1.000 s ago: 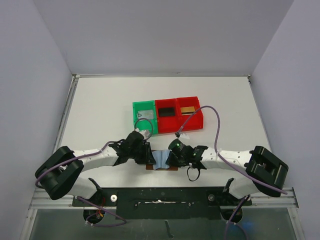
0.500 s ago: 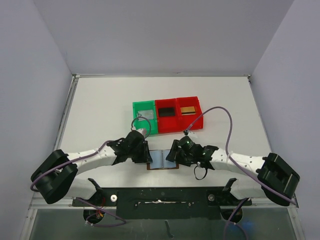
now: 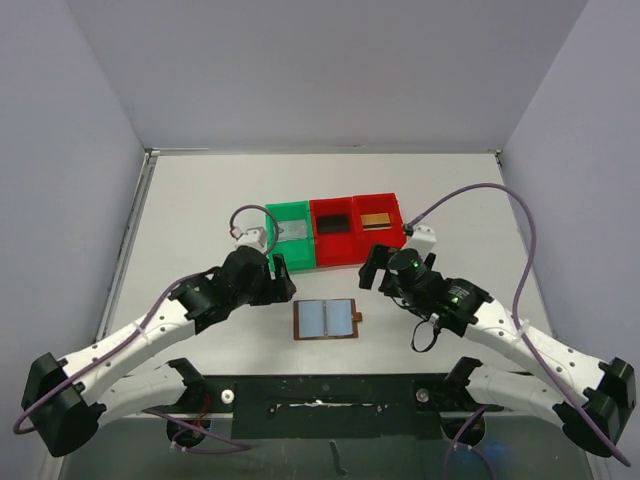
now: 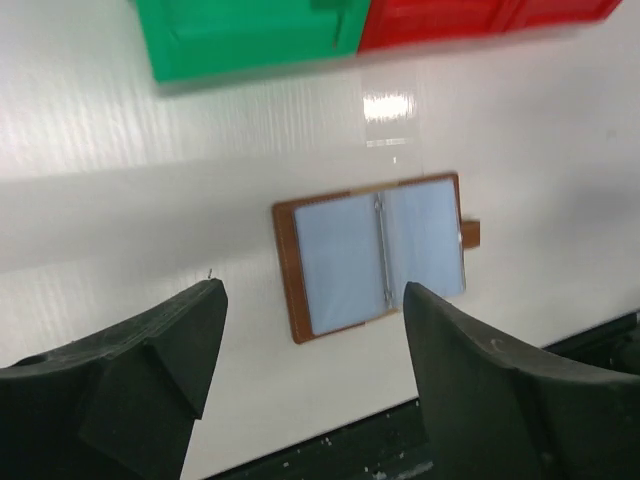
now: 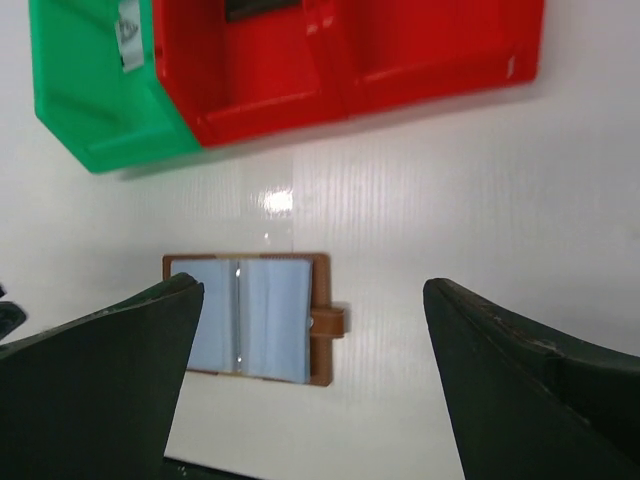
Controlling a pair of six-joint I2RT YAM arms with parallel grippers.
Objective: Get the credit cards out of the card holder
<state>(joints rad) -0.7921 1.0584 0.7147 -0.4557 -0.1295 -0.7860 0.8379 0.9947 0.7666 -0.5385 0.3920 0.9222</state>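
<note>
The card holder (image 3: 327, 319) lies open and flat on the white table near the front edge, a brown leather bifold with two pale blue-grey sleeves and a side tab. It also shows in the left wrist view as the card holder (image 4: 375, 250) and in the right wrist view as the card holder (image 5: 245, 318). Credit cards lie in the bins: a silver-grey card (image 3: 291, 228), a black card (image 3: 335, 222) and a gold card (image 3: 376, 219). My left gripper (image 3: 278, 272) (image 4: 312, 300) hangs open and empty above and left of the holder. My right gripper (image 3: 375, 270) (image 5: 312, 290) is open and empty up to its right.
A green bin (image 3: 272, 240) and a two-compartment red bin (image 3: 358, 255) stand side by side behind the holder, close to both grippers. The dark front rail (image 3: 330, 400) runs just below the holder. Grey walls enclose the table on three sides.
Both grippers have let go of the card holder, opened and drawn up and outward toward the bins. The holder, bowed up between them before, now lies flat.
</note>
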